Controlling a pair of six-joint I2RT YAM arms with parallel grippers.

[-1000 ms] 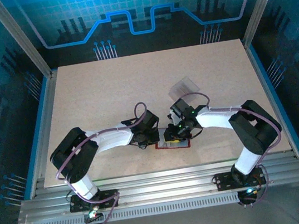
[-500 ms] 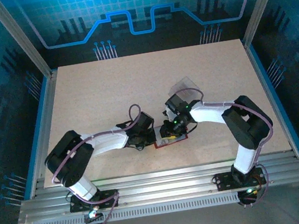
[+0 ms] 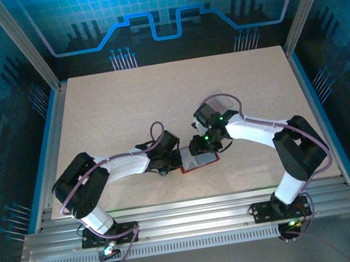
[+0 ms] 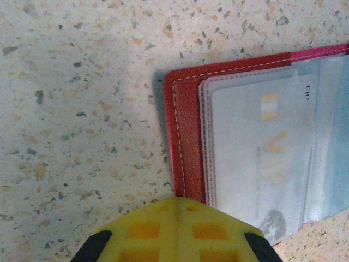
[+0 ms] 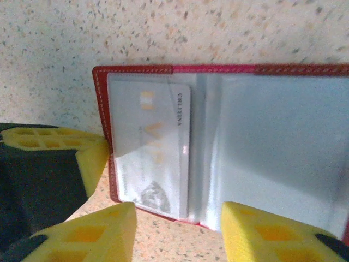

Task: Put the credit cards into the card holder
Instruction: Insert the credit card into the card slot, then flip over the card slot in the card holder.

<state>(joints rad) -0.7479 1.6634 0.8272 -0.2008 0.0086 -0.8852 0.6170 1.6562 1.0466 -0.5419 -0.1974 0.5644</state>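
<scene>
The small, flat, dark-red folding card holder [image 3: 201, 161] lies open on the pale speckled tabletop [image 3: 107, 115], down toward six o'clock near the front edge. A thin, pale grey-white, partly see-through credit card [image 5: 152, 158] sits inside its left-hand clear pocket, under the plastic. The left gripper [image 4: 174, 221] comes in from the holder's nine o'clock side. Its yellow fingers are pressed together with the holder's red border between them. The right gripper [image 5: 180, 232] hovers at the holder's twelve o'clock side, jaws moderately apart, gripping nothing and straddling the holder's edge. A clear rectangular plastic box lies on the tabletop at about one o'clock from the holder, partly under the right arm.
</scene>
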